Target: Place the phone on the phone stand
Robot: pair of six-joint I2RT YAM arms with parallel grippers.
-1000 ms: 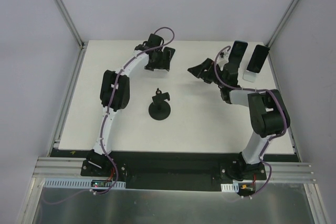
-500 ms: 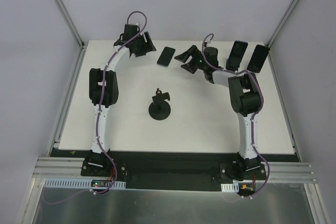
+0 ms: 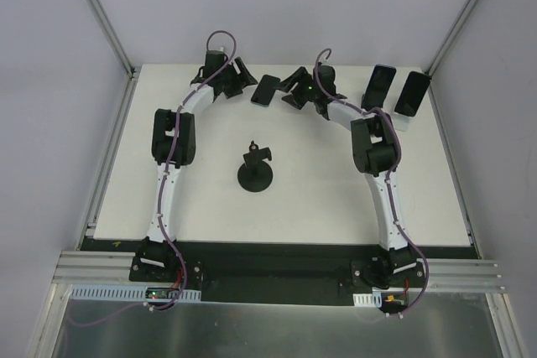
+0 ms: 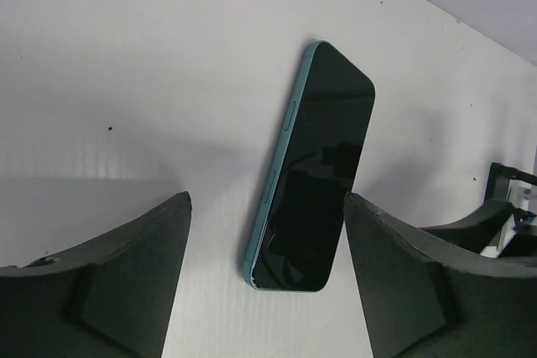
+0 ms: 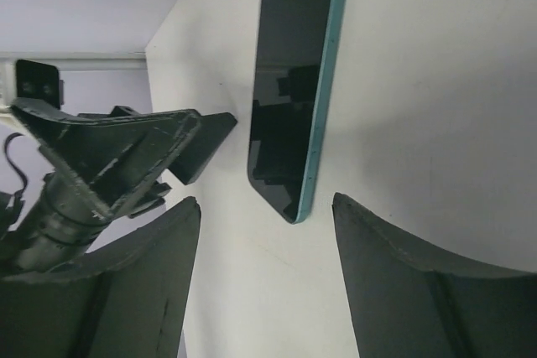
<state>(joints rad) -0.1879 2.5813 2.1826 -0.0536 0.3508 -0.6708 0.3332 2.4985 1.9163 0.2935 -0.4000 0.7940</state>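
Phone (image 3: 267, 90) between left tool (image 3: 245, 78), right tool (image 3: 293, 90)

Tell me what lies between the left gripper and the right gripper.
The phone lies flat, screen up, between left gripper and right gripper, touched by neither. The top view shows it; both wrist views agree.

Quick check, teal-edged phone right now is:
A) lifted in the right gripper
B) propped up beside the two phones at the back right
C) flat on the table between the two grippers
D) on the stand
C: the phone lies flat on the table, dark face up, between the open left gripper and the open right gripper; the phone stand holds nothing.
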